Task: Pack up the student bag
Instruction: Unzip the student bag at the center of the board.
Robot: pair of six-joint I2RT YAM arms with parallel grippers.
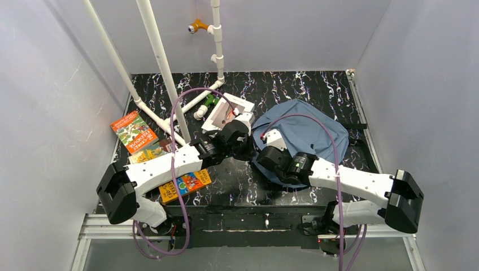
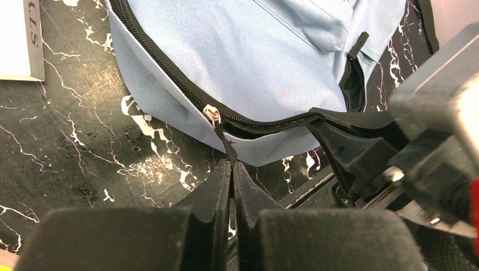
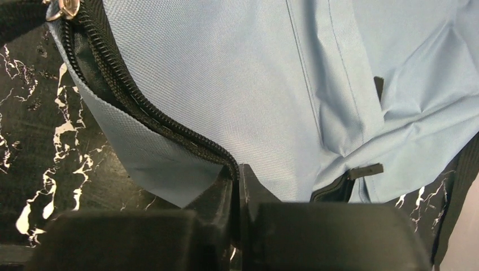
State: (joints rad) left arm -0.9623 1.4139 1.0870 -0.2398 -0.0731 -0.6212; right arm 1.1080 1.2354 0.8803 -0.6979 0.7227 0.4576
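The student bag [image 1: 308,127], dusty blue with black zipper trim, lies flat on the table right of centre. My left gripper [image 2: 232,165] is shut on the thin black pull cord [image 2: 225,144] hanging from the metal zipper slider [image 2: 212,114] at the bag's near edge. The zipper [image 3: 141,121] is parted along that edge, showing dark lining. My right gripper [image 3: 237,169] is shut on the zipper edge of the bag [image 3: 226,84], with the black teeth running down between its fingers. In the top view both grippers meet at the bag's left near corner, left gripper [image 1: 248,148] and right gripper [image 1: 265,148].
Colourful books lie at the left: an orange and green one [image 1: 133,131] and another [image 1: 186,185] under the left arm. A white framed book [image 1: 229,113] lies behind the left gripper. White pipes [image 1: 164,68] cross the back left. Grey walls enclose the table.
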